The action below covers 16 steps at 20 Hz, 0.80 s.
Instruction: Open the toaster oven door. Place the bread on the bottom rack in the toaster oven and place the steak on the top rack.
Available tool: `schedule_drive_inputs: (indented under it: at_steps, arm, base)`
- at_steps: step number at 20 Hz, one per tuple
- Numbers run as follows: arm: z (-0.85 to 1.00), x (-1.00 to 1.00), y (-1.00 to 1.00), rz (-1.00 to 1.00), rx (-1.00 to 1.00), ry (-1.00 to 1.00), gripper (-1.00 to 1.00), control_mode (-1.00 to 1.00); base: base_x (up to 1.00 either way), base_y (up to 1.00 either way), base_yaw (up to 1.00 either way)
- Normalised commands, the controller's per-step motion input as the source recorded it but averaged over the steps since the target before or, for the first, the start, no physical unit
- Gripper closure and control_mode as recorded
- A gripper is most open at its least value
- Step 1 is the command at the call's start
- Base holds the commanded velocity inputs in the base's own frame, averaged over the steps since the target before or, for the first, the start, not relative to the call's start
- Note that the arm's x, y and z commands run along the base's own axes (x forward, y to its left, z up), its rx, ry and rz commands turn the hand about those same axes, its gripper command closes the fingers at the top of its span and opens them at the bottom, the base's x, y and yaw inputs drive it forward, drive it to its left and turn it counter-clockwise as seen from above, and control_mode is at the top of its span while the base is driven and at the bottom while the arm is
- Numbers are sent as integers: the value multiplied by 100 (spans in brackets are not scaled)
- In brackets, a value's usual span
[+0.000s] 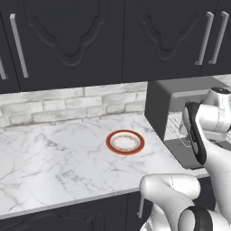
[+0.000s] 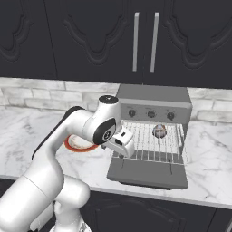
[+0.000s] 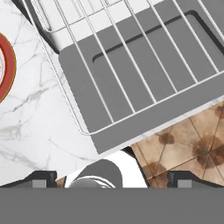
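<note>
A: Toaster oven (image 2: 152, 106) status?
B: Door (image 2: 149, 173) is seen folded down flat; a wire rack (image 2: 149, 152) is pulled out over it. Steak (image 2: 159, 131) is seen on a rack inside, right of centre.
A: Gripper (image 2: 123, 149)?
B: Fingers are held spread, nothing pinched, above the rack's left front corner.
A: Surroundings?
B: White marble counter (image 1: 54, 153), red-rimmed plate (image 1: 125, 141) left of oven, pale brick backsplash (image 1: 67, 103), dark cabinets (image 1: 90, 40) overhead, brown tile floor (image 3: 192, 144) below.

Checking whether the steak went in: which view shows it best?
The right base view: the steak sits on a wire rack inside the open toaster oven. The left base view sees the oven from the side, and the hand view looks down on rack wires and door.
</note>
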Motion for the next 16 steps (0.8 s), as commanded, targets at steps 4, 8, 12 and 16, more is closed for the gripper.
schedule_drive_inputs:
  at_steps: [4,8,12,16]
  arm:
    - [0,0,0,0,0,0,-100,-100]
    - [0,0,0,0,0,0,-100,-100]
    - [0,0,0,0,0,0,-100,100]
    - [0,0,0,0,0,0,-100,100]
  base:
    - [0,0,0]
    - [0,0,0]
    - [0,0,0]
    - [0,0,0]
